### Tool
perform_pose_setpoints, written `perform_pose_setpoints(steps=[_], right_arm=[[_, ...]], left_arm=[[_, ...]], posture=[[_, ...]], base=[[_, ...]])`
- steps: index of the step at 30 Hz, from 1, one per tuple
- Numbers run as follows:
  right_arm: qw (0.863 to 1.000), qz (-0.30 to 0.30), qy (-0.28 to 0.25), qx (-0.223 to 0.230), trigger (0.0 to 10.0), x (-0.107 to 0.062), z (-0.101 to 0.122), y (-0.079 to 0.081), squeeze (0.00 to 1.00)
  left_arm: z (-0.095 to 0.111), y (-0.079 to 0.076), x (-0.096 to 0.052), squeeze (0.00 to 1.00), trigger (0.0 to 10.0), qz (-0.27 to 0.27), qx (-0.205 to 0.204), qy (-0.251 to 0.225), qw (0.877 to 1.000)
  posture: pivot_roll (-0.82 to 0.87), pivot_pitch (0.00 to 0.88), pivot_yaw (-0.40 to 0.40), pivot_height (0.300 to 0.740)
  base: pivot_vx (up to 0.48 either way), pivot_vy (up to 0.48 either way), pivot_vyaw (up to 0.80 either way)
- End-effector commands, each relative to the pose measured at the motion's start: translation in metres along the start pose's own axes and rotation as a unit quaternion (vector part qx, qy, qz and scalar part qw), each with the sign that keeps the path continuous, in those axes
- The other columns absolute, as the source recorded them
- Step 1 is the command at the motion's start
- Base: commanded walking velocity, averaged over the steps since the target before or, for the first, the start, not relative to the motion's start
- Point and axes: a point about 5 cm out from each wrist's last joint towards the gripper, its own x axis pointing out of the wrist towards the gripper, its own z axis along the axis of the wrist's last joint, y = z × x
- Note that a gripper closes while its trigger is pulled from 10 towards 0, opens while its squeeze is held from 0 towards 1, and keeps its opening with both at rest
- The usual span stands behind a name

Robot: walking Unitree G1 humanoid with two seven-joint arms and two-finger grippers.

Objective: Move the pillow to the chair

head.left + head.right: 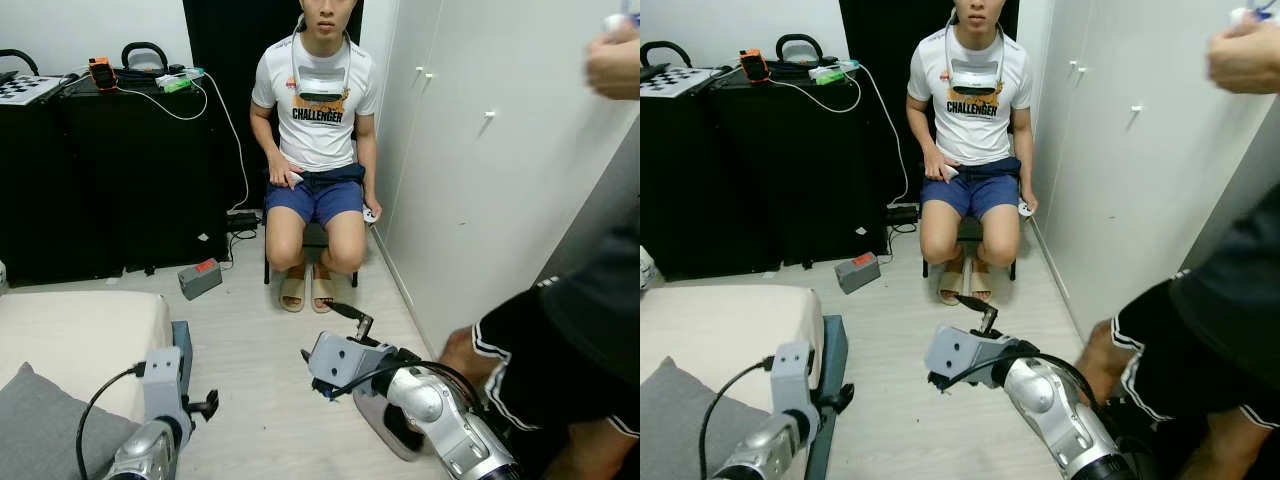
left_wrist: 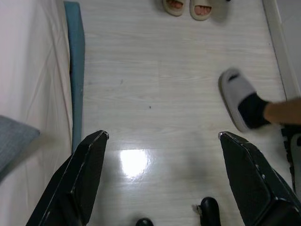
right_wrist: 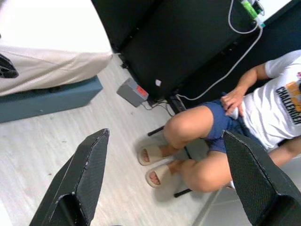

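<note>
A grey pillow lies on the cream bed at the lower left, its corner also in the left wrist view as the pillow. The black chair stands straight ahead against the back wall, and a person in a white T-shirt sits on it. My left gripper is open over bare floor beside the bed, holding nothing. My right gripper is open too and points toward the seated person's legs, high over the floor.
A second person's leg and grey slipper stand close on my right, with a hand at the upper right. White wardrobe doors line the right side. A black cabinet and a grey box lie at the left back.
</note>
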Motion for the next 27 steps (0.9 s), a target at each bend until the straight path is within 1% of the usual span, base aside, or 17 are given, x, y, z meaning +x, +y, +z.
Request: perform_pose_setpoints(steps=[1,8,13,19,24,25,26,27], right_arm=[[1.0,-0.001,0.003,0.021,10.0,-0.002,-0.002,0.001,0.0],[1.0,-0.002,0.003,0.018,10.0,-0.003,-0.001,0.002,0.0],[1.0,0.003,0.008,0.024,10.0,-0.004,0.0,0.002,0.0],[1.0,0.004,0.008,0.026,10.0,-0.003,-0.001,0.003,0.0],[1.0,0.004,0.01,0.027,10.0,-0.004,-0.001,0.003,0.0],[1.0,0.004,0.01,0.027,10.0,-0.004,-0.002,0.003,0.0],[1.0,0.005,0.011,0.027,10.0,-0.005,-0.002,0.003,0.0],[1.0,0.005,0.011,0.027,10.0,-0.005,-0.002,0.003,0.0]], left_arm=[[-0.004,-0.001,-0.001,0.0,10.0,0.0,0.004,0.006,1.0],[-0.004,-0.005,0.0,0.0,10.0,-0.002,0.005,0.007,1.0],[0.005,-0.007,0.003,0.0,10.0,-0.005,0.005,-0.003,1.0],[0.009,-0.003,0.003,0.0,10.0,-0.004,0.005,-0.008,1.0],[0.008,-0.001,0.003,0.0,10.0,-0.002,0.006,-0.008,1.0],[0.005,-0.002,0.002,0.0,10.0,-0.001,0.006,-0.006,1.0],[-0.003,-0.003,0.0,0.0,10.0,0.0,0.005,0.0,1.0],[-0.003,-0.003,0.0,0.0,10.0,0.0,0.005,0.0,1.0]], posture=[[-0.07,0.0,-0.011,0.74],[-0.07,0.0,-0.011,0.74],[-0.07,0.0,-0.011,0.74],[-0.07,0.0,-0.011,0.74],[-0.06,0.0,-0.013,0.74],[-0.05,0.0,-0.017,0.74],[-0.05,0.0,-0.021,0.74],[-0.05,0.0,-0.021,0.74]], base=[[0.0,0.0,0.0],[0.0,0.0,0.0],[0.0,0.0,0.0],[0.0,0.0,0.0],[0.0,0.0,0.0],[0.0,0.0,0.0],[0.0,0.0,0.0],[0.0,0.0,0.0]])
